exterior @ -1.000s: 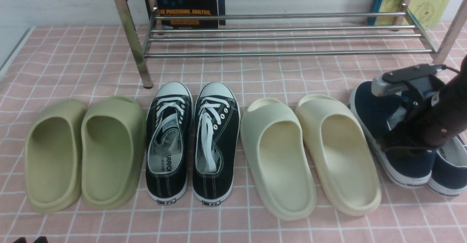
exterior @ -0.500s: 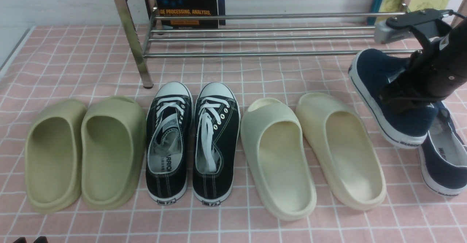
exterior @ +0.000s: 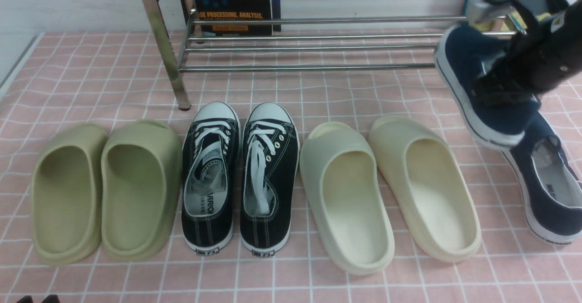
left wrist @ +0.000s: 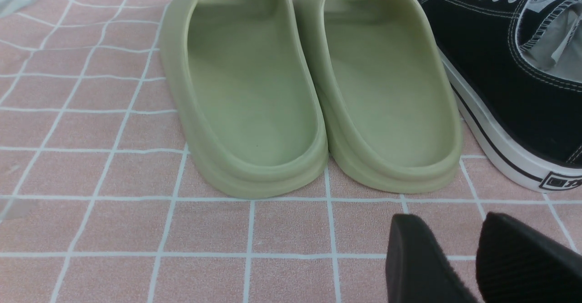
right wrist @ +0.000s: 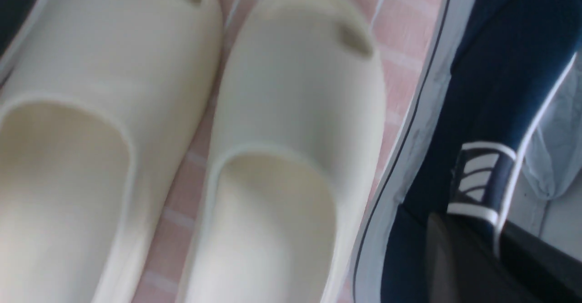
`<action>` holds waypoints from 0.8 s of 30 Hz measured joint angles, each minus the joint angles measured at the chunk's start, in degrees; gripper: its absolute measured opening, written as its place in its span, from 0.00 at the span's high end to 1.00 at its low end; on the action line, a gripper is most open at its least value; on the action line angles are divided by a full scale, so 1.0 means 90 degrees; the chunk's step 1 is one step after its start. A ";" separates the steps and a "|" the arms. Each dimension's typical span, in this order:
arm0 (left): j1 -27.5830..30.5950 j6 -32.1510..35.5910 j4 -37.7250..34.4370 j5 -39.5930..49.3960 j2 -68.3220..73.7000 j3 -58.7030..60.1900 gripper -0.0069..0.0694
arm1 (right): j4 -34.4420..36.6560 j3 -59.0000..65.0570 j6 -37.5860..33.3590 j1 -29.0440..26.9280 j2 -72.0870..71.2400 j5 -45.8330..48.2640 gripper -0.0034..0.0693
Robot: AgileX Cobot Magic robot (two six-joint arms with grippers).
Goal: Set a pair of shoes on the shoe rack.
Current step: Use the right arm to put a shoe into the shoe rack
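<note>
My right gripper (exterior: 500,91) clamps one navy shoe (exterior: 464,66), tilted, off the cloth (exterior: 91,66), near the shoe rack (exterior: 300,67); its mate (exterior: 550,194) lies below; I should level the sole over the bars; left gripper (left wrist: 452,230) parted, empty.

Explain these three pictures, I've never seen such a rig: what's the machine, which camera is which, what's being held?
It's a two-armed robot. The wide picture looks forward from between the arms; the other two come from a camera on each wrist. On the pink checked cloth lie olive slides, black lace-up sneakers, cream slides and one navy slip-on shoe, with the chrome shoe rack behind. The right gripper holds the other navy shoe raised and tilted. The left gripper is open and empty.
</note>
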 joint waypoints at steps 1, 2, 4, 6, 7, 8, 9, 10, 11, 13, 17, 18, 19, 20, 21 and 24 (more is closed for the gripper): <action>0.0000 0.0000 0.0000 0.0000 0.0000 0.0000 0.60 | -0.0007 -0.0071 -0.0059 0.0000 0.0135 -0.0256 0.91; 0.0000 0.0000 0.0000 0.0000 0.0000 0.0000 0.60 | -0.0012 -0.0156 -0.0077 0.0000 0.0271 -0.0459 0.91; 0.0000 0.0000 0.0000 0.0000 0.0000 0.0000 0.60 | -0.0089 -0.0368 -0.0122 0.0000 0.0721 -0.0962 0.91; 0.0000 0.0000 0.0000 0.0000 0.0000 0.0000 0.60 | -0.0188 -0.0518 -0.0144 0.0000 0.0996 -0.1150 0.91; 0.0000 0.0000 0.0000 0.0000 0.0000 0.0000 0.60 | -0.0323 -0.0729 -0.0144 0.0000 0.1324 -0.1359 0.91; 0.0000 0.0000 0.0000 0.0000 0.0000 0.0000 0.60 | -0.0446 -0.0905 -0.0144 0.0000 0.1553 -0.1434 0.91; 0.0000 0.0000 0.0000 0.0000 0.0000 0.0000 0.60 | -0.0553 -0.1103 -0.0144 0.0000 0.1772 -0.1478 0.91; 0.0000 0.0000 0.0000 0.0000 0.0000 0.0000 0.60 | -0.0576 -0.1186 -0.0144 0.0000 0.1815 -0.1479 0.91; 0.0000 0.0000 0.0000 0.0000 0.0000 0.0000 0.60 | -0.0739 -0.1518 -0.0144 0.0000 0.2161 -0.1512 0.91; 0.0000 0.0000 0.0000 0.0000 0.0000 0.0000 0.60 | -0.0858 -0.1927 -0.0144 0.0000 0.2475 -0.1525 0.91; 0.0000 0.0000 0.0000 0.0000 0.0000 0.0000 0.60 | -0.0902 -0.2503 -0.0144 -0.0020 0.2866 -0.1630 0.91; 0.0000 0.0000 0.0000 0.0000 0.0000 0.0000 0.60 | -0.0919 -0.2550 -0.0138 -0.0027 0.2917 -0.1659 0.91; 0.0000 0.0000 0.0000 0.0000 0.0000 0.0000 0.60 | -0.0919 -0.2583 -0.0102 -0.0027 0.2951 -0.1675 0.90; 0.0000 0.0000 0.0000 0.0000 0.0000 0.0000 0.60 | -0.0928 -0.2584 -0.0039 -0.0032 0.2974 -0.1696 0.90; 0.0000 0.0000 0.0000 0.0000 0.0000 0.0000 0.60 | -0.0928 -0.2584 -0.0004 -0.0032 0.2973 -0.1707 0.90; 0.0000 0.0000 0.0000 0.0000 0.0000 0.0000 0.60 | -0.0942 -0.2586 0.0316 -0.0039 0.2986 -0.1782 0.83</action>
